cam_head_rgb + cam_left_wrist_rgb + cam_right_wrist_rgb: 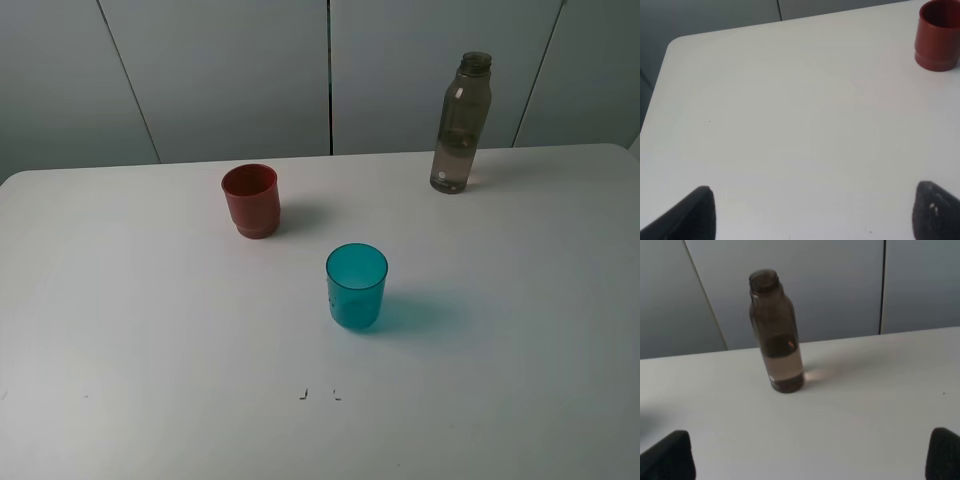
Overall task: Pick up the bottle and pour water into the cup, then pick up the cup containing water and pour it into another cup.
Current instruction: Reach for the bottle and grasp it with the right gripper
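Since neither arm holds anything, the step in hand is judged to be the reach for the smoky bottle (776, 335). It stands upright on the bench (150, 350), ahead of the right tool (805, 460) and well apart from it. That tool is released, jaws spread wide. The left tool (815, 212) is likewise released, with the red-brown cup (938, 37) ahead of it, off to one side. Approach level, centre the jaws around the bottle's body below the shoulder, and close gently to avoid tipping it. The teal tumbler (356, 285) stands nearer the tools than the bottle.
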`<state>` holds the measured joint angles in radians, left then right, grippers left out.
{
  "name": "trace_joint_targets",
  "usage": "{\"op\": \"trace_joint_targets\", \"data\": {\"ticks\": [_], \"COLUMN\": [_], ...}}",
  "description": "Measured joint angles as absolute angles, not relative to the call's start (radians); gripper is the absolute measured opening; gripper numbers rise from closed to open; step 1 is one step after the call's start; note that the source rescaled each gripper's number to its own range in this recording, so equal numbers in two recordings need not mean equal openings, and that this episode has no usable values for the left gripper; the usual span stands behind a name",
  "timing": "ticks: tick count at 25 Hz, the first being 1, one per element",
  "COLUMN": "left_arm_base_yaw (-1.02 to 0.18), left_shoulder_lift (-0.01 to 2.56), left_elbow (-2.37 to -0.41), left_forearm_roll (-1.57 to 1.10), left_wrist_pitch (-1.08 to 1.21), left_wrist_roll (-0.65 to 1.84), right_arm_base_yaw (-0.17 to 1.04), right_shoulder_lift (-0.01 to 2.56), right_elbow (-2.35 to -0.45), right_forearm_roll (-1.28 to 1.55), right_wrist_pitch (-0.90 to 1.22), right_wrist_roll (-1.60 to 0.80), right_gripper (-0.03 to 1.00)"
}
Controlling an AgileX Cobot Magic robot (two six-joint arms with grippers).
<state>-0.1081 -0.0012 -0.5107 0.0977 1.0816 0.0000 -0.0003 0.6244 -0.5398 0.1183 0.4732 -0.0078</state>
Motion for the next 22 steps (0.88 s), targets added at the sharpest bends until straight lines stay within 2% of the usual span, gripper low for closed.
{"op": "trace_joint_targets", "data": {"ticks": [5,9,22], "left_arm_base_yaw": [-0.108,-0.108,-0.108], "left_shoulder_lift": [-0.001,-0.001,-0.001], "left_elbow": [-0.511,-0.511,-0.511], "left_forearm_roll": [0.098,0.098,0.099], "left_wrist_pitch": [1.082,1.082,1.082], "left_wrist_roll": [0.000,0.000,0.000], "right_arm_base_yaw": [0.084,0.162,0.171], "right_shoulder_lift": [0.842,1.052,1.736], "right_elbow": [-0.462,-0.433,-0.463], "right_forearm_roll": [0.116,0.058,-0.133], "right_wrist_pitch": [0.282,0.018,-0.735], "right_wrist_roll": [-0.017,-0.019,0.075], "right_gripper": [1.00,1.00,1.00]}}
